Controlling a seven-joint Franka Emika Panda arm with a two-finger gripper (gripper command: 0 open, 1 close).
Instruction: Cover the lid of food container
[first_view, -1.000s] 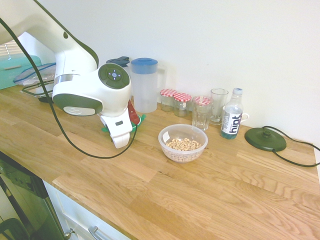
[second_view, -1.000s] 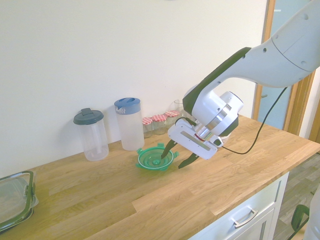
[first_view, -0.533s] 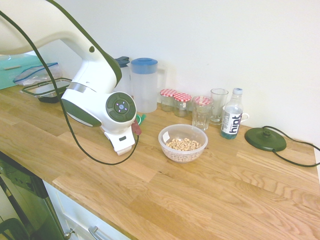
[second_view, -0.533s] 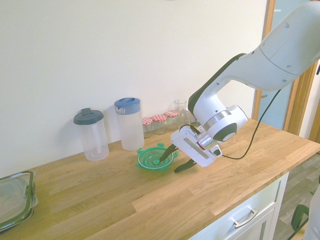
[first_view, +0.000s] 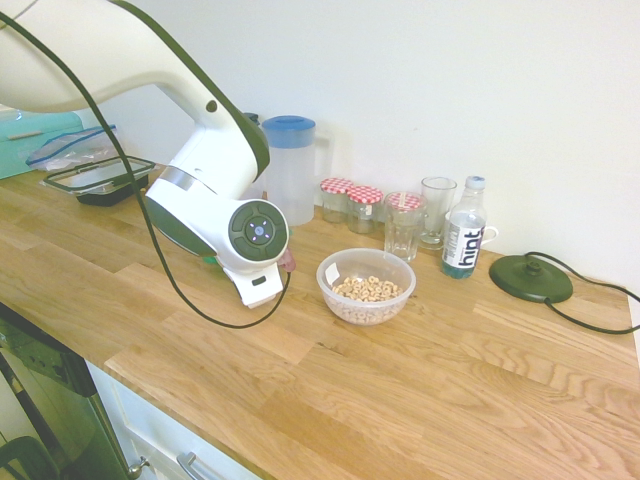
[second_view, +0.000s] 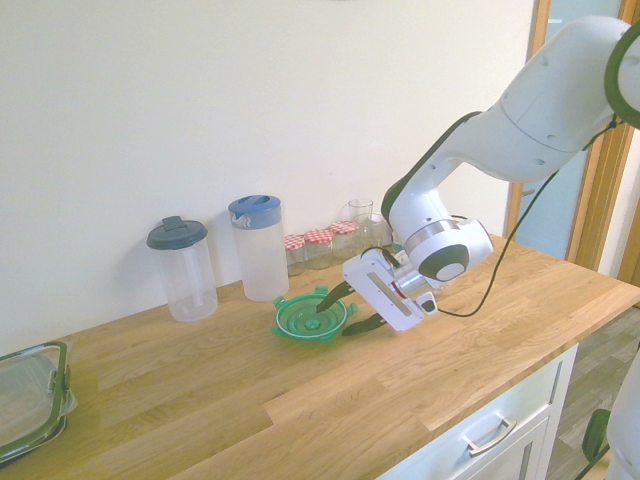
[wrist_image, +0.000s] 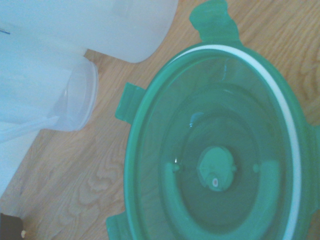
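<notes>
Cereal bowl (first_view: 366, 287) visible only in first exterior view

On your bench (first_view: 400, 400) you can count three jars (first_view: 364, 213) with red-checked lids, two lidded jugs (second_view: 261, 260), one green lid (second_view: 312, 317), one bowl (first_view: 366, 305) of cereal rings, one rectangular container (first_view: 98, 180), one labelled bottle (first_view: 464, 236), two drinking glasses (first_view: 437, 208) and one round dark base (first_view: 530, 279).
</notes>
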